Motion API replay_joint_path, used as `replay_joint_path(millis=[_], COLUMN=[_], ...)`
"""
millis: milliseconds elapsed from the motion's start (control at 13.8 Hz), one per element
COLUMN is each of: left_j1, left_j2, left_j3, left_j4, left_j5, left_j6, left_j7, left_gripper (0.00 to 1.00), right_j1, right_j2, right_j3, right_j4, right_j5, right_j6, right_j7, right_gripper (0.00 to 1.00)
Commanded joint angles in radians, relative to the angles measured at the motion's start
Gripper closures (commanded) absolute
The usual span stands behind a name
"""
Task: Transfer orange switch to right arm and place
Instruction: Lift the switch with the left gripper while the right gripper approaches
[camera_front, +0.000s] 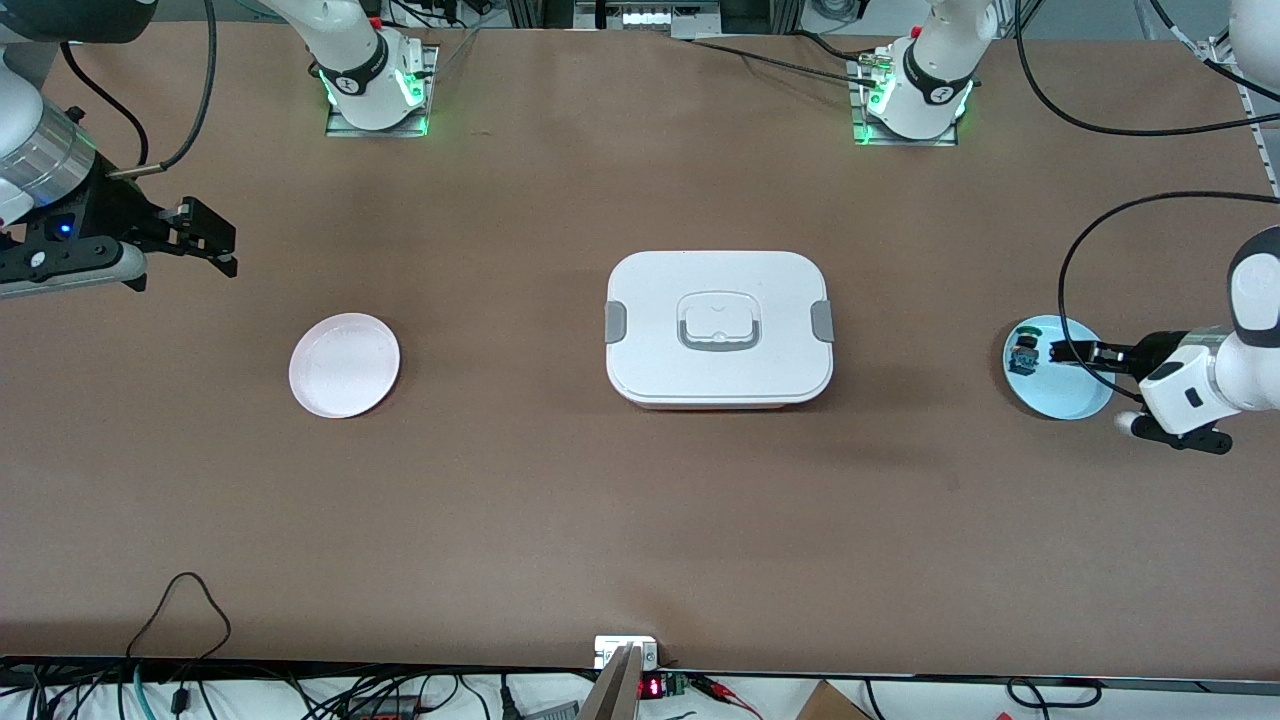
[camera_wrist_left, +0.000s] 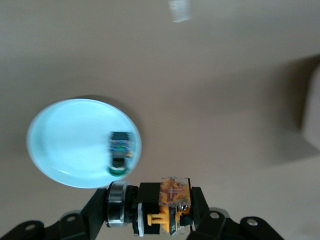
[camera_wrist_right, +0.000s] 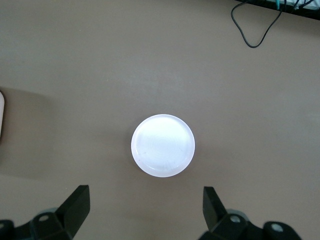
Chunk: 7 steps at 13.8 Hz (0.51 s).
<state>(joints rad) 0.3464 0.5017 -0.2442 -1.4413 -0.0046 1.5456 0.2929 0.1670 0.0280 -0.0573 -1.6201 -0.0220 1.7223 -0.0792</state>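
Left gripper (camera_wrist_left: 152, 212) clamps orange switch (camera_wrist_left: 167, 204), long axis crosswise between fingers, up in air over blue plate (camera_front: 1075, 400) at left arm's end of desk. Right gripper (camera_front: 205, 240) spread wide, empty, above pink plate (camera_front: 344, 364), well apart. Handover means crossing over white box (camera_front: 718, 328).

Two white arms rise from bases (camera_front: 375, 95) lit green at the foot, each with a black band and a round mark. The right arm (camera_front: 40, 150) wears a shiny silver cuff above a slim black gripper (camera_front: 215, 245) with a small blue light and a grey-white bar; a black cable loops over it. The left arm (camera_front: 1245, 330) is white with a black joint, a white wrist block, and a black linkage-finger gripper (camera_front: 1075, 353) with round pivot screws
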Motion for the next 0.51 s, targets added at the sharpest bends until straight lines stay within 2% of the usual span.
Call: replay_joint_path(millis=[0,145,435], left_j1=[0.006,0.008,-0.003], left_j2=[0.014,0.021,0.070], left_j3=[-0.062,-0.116,-0.138], left_j4=[0.081,0.081,0.078], left_j5=[-0.109,-0.246,-0.565], left_j6=[-0.091,-0.091,-0.087], left_j7=[0.103,0.149,0.351], left_gripper=[0.99,1.00,1.00], right_j1=[-0.009,-0.042,-0.050], right_j2=[0.006,0.006,0.033], right_j3=[-0.002,-0.002,0.002], right_j4=[0.016,0.016,0.014], right_j5=[-0.007,0.007,0.013], right_j6=[-0.004,-0.010,-0.018], right_j7=[-0.008,0.002,-0.007], right_gripper=[0.00,0.00,0.00])
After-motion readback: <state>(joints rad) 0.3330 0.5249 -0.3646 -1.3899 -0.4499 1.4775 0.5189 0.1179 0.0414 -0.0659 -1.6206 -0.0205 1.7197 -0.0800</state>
